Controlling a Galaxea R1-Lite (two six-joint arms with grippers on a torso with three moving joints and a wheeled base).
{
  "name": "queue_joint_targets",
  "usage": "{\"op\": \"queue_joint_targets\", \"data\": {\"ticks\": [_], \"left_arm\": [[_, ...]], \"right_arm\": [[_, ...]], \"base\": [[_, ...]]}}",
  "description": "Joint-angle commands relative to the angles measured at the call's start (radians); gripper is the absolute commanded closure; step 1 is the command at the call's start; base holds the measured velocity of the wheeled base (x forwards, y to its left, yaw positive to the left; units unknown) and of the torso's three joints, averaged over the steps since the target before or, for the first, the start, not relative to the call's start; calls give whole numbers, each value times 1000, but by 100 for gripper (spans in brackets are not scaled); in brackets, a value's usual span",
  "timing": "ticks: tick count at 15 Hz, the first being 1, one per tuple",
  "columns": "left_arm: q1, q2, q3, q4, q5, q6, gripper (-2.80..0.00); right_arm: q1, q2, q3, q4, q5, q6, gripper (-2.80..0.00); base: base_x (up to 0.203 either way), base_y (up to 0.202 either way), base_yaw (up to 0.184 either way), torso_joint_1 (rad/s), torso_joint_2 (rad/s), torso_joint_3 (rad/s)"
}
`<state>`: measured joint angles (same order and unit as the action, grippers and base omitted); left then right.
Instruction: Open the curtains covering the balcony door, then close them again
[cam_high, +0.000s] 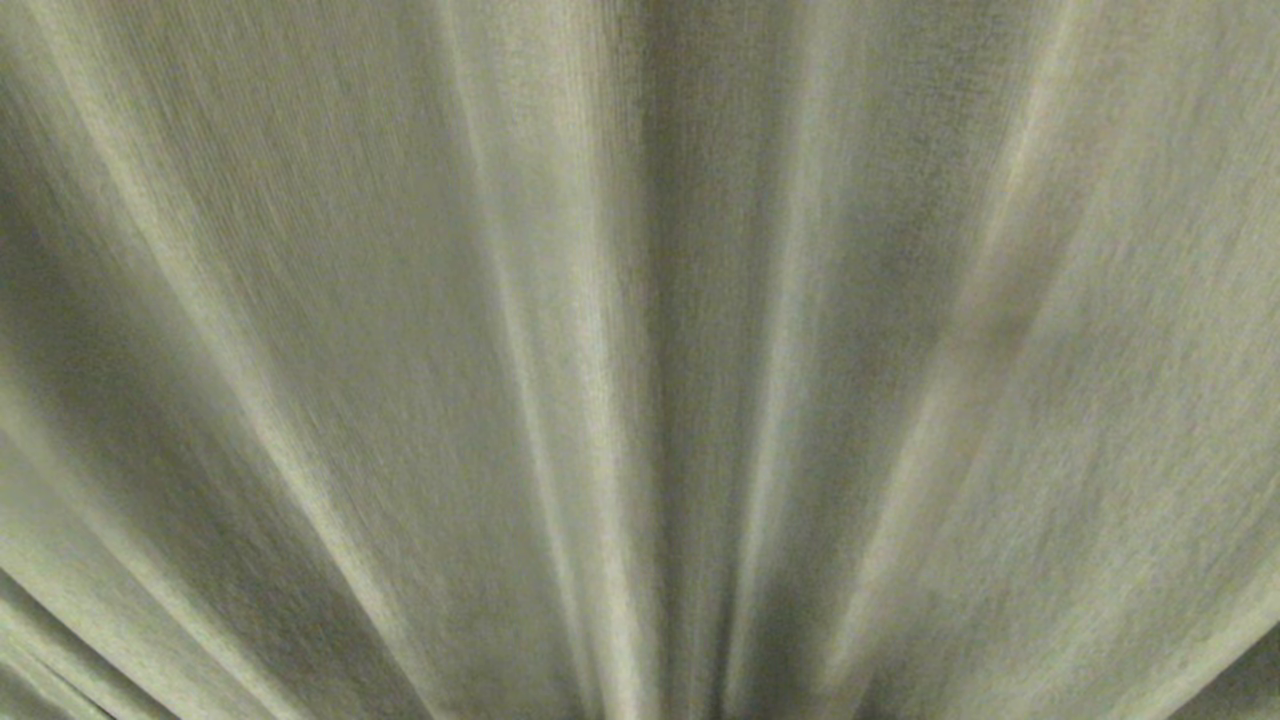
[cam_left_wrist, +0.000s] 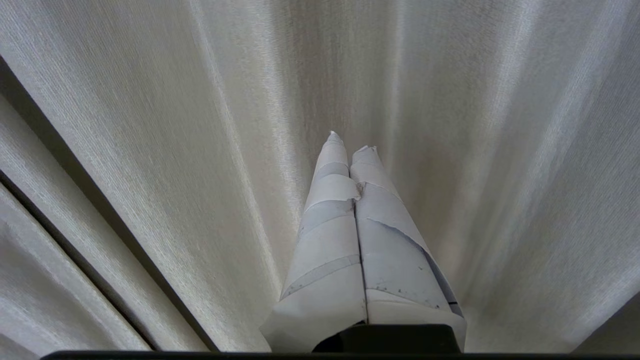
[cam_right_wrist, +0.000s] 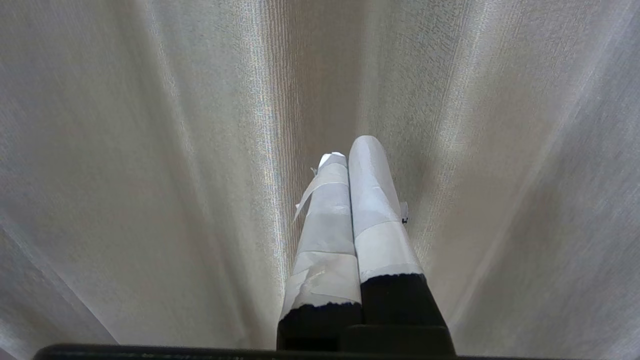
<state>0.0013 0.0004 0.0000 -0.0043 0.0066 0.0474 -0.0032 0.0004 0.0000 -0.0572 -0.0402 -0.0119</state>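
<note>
**A:** Looking ahead, what does the first pull depend on?

**B:** On where the split between the curtains (cam_high: 640, 360) lies. They fill the head view from edge to edge, with the pleats running twelve to six and no arm showing. The balcony door is hidden behind them.

**A:** And the pincers?

**B:** The left gripper (cam_left_wrist: 350, 142) has its taped fingers pressed together, holding nothing, the tips aimed at fabric dead ahead at twelve o'clock. The right gripper (cam_right_wrist: 350, 147) is the same, fingers together and empty, facing cloth.

**A:** Which arm is nearer an edge?

**B:** I'd judge the left. Its wrist view shows a dark gap (cam_left_wrist: 75, 185) between overlapping folds off to about nine o'clock of the fingers. Whether that is the true meeting edge, I cannot tell. The right wrist shows only unbroken pleats.

**A:** Anything in the way?

**B:** Only cloth; loose folds could snag the fingertips.
</note>
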Motion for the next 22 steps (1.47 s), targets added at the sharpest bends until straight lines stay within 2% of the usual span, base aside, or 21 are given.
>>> {"op": "queue_joint_targets", "data": {"ticks": [1,22], "left_arm": [[0,0,0,0,1,0,0],[0,0,0,0,0,0,0]], "right_arm": [[0,0,0,-1,-1,0,0],[0,0,0,-1,-1,0,0]], "base": [[0,0,0,0,0,0],[0,0,0,0,0,0]]}}
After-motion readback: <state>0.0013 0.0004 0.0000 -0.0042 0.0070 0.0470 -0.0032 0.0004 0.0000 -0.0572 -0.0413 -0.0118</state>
